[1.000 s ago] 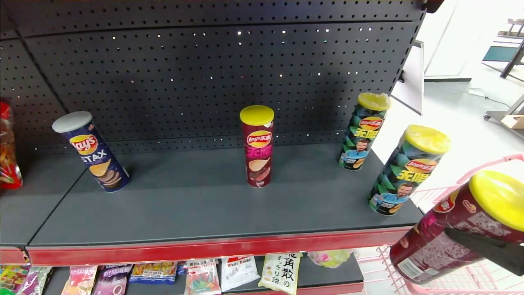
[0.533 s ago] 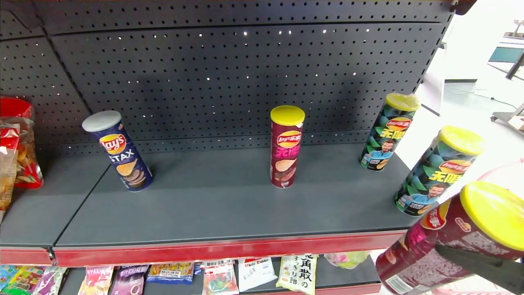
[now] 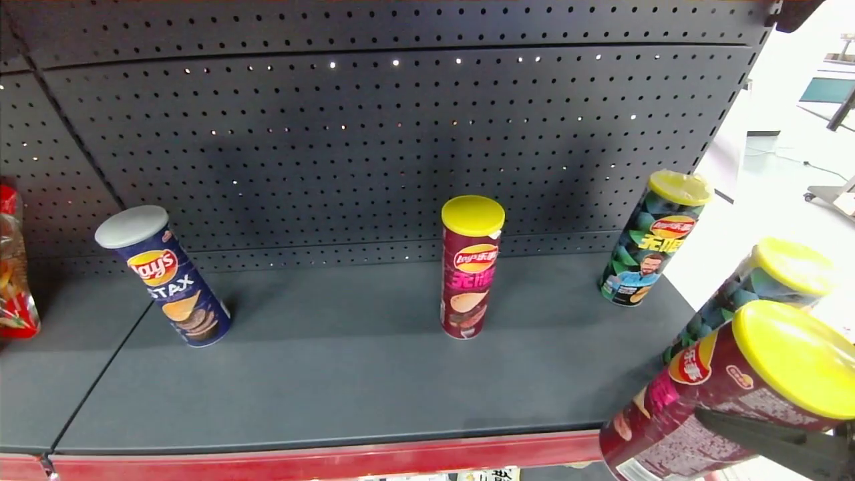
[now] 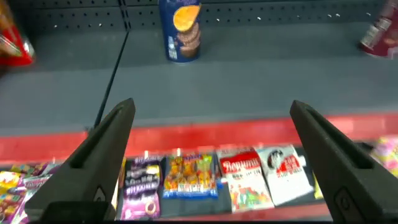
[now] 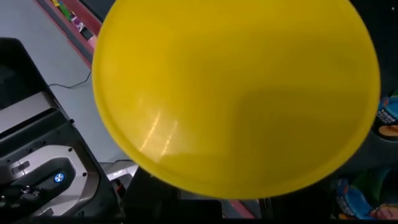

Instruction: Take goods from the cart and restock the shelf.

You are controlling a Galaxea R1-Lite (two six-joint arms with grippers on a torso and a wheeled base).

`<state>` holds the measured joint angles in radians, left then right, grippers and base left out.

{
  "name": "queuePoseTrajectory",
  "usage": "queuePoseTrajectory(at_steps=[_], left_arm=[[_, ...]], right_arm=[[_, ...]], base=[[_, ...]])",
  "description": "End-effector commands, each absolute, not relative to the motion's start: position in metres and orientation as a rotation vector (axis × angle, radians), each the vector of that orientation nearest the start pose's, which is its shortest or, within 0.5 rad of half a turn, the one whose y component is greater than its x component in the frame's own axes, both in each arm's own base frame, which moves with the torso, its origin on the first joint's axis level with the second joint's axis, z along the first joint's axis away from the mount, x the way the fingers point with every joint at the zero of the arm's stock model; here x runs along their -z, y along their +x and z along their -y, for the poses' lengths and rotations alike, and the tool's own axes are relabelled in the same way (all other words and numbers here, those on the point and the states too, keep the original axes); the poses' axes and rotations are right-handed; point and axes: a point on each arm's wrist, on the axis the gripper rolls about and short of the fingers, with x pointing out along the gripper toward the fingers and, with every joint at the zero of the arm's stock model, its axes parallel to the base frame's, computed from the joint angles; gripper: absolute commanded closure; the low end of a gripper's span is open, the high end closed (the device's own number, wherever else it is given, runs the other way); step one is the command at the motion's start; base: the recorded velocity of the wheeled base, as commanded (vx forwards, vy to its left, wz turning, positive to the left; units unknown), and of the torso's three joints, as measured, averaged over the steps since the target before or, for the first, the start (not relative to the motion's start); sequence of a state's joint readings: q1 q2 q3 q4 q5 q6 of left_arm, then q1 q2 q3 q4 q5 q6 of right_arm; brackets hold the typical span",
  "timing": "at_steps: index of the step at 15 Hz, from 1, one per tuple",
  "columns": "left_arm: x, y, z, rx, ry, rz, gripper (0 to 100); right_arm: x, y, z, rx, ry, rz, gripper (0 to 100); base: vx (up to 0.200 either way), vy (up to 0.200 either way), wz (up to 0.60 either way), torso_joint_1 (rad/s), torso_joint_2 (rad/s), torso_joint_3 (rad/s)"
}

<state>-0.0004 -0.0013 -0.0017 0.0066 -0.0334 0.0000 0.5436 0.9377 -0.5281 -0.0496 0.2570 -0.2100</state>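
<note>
Right gripper is clamped on a maroon can, tilted, just off the shelf's front right corner, right by a green can. Left gripper hangs with its jaws spread wide, facing the shelf's red front edge.

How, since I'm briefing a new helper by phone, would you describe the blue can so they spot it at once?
Look at the dark grey shelf backed by black pegboard. Toward its left, near the back, stands the blue can. It alone has a grey lid; the maroon can and the green cans farther right have yellow lids.
</note>
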Motion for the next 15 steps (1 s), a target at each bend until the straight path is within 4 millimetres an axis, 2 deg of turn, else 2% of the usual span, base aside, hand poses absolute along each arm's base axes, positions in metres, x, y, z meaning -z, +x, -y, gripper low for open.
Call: queuePoseTrajectory(at_steps=[1,8,11,12,13,14,15], left_arm=[[-0.075,-0.023,0.001,0.034,0.000,-0.005,0],[-0.076,-0.023,0.001,0.038,0.003,-0.008,0],[-0.077,-0.023,0.003,0.115,0.081,0.009,0],[-0.109,-0.026,0.004,0.173,0.074,0.051,0],[-0.155,-0.011,0.004,0.204,0.018,-0.013,0],[-0.183,0.001,0.005,0.238,-0.012,-0.029,0],[-0.199,0.021,0.008,0.361,0.015,-0.085,0]], right_arm=[[-0.205,0.090,-0.061,-0.830,-0.250,-0.285,100],[-0.207,0.082,-0.068,-0.939,-0.255,-0.260,100],[-0.218,0.082,-0.071,-0.960,-0.252,-0.223,100],[-0.217,0.082,-0.071,-0.960,-0.253,-0.229,100],[-0.215,0.082,-0.071,-0.961,-0.254,-0.237,100],[-0.213,0.083,-0.072,-0.961,-0.256,-0.248,100],[-0.211,0.082,-0.071,-0.956,-0.257,-0.252,100]], base=[[0.000,0.000,0.00,0.000,0.00,0.000],[0.000,0.000,0.00,0.000,0.00,0.000],[0.000,0.000,0.00,0.000,0.00,0.000],[0.000,0.000,0.00,0.000,0.00,0.000],[0.000,0.000,0.00,0.000,0.00,0.000],[0.000,0.000,0.00,0.000,0.00,0.000],[0.000,0.000,0.00,0.000,0.00,0.000]])
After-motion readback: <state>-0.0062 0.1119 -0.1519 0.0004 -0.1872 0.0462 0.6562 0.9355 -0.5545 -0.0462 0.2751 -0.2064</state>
